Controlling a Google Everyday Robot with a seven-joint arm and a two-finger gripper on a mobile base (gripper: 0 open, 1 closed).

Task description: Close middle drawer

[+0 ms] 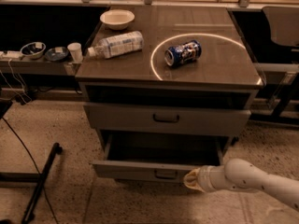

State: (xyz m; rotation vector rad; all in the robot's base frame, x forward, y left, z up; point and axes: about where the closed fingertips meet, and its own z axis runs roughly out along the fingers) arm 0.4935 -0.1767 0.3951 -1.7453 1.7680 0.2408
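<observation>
Drawer-closing is under way, with the drawer already pushed partly in. The middle drawer (135, 169) is pulled out toward the near side of the grey cabinet (93, 125). Its low front panel stands well forward of the taller upper drawer (210, 121), and its plain tray is open to view behind the panel.

The hand (192, 180), at the tip of a cream-coloured arm (252, 178) reaching in from the lower right, sits at the near face of that panel, just right of the small dark handle (166, 174). It touches the panel. The hand is shut, and it appears to hold nothing.

The relation that matters is that the drawer lies on the far side of the hand, and its travel runs near-to-far into the cabinet. The coming move should therefore be a straight push away, toward the cabinet. Because the hand is off-centre to the right, the push could skew the drawer slightly (a small risk if the slides bind).

On the tabletop (219, 64) lie a tipped can (182, 53), a bottle (117, 45) on its side and a bowl (117, 18), none of them in the way.
</observation>
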